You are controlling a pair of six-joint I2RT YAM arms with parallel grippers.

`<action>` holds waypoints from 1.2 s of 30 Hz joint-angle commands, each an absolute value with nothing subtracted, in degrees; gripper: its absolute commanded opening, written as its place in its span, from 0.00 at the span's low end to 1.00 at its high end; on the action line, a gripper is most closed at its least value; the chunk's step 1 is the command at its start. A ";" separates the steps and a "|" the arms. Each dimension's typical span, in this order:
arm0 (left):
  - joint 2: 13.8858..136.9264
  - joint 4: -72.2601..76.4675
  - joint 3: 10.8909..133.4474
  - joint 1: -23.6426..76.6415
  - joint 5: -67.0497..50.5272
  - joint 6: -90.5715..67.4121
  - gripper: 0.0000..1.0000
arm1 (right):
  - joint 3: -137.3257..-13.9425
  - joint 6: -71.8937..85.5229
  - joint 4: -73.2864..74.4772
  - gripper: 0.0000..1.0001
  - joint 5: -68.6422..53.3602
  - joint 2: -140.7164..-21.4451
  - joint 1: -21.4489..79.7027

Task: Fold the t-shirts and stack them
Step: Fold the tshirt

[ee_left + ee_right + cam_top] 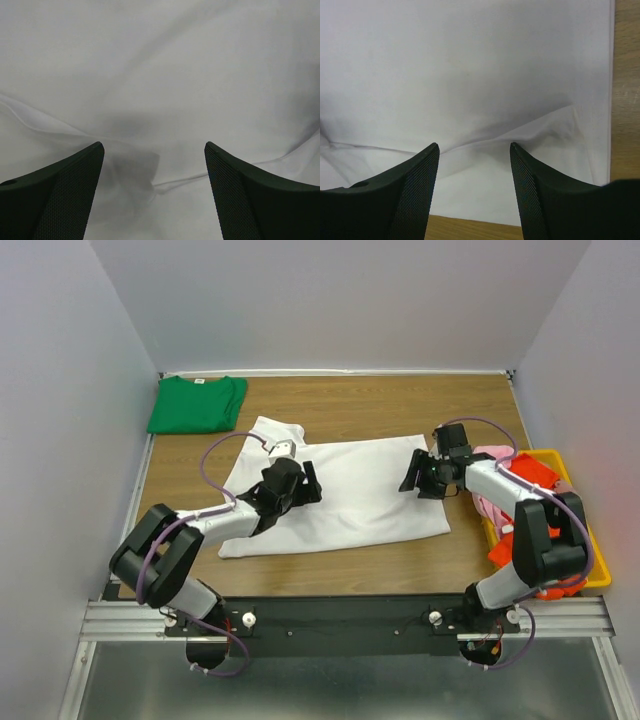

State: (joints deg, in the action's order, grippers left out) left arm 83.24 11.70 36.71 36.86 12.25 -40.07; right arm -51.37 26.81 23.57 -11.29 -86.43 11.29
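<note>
White t-shirt (365, 495), long axis running left to right across the worktop (400, 405), with left claw (305, 483) and right claw (415, 475) over opposite ends, the left spread wide, the right part open, holding nothing.

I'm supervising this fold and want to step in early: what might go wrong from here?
The left pincer hangs open over a creased patch of the white t-shirt; closing there may bunch layers and skew the fold. The right pincer is open near the shirt's edge by bare table, so it might miss the hem.
</note>
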 commanded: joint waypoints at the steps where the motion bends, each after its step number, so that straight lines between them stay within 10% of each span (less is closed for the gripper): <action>1: 87.09 14.67 36.74 35.95 13.27 -37.80 0.89 | -51.33 25.23 19.96 0.66 -11.87 -90.78 11.51; 23: 80.43 15.47 24.44 39.81 9.40 -46.31 0.89 | -34.02 33.40 26.72 0.65 -6.77 -74.80 11.60; 36: 64.42 5.90 35.76 40.35 14.49 -37.46 0.98 | -48.94 29.02 29.53 0.71 3.48 -72.66 11.60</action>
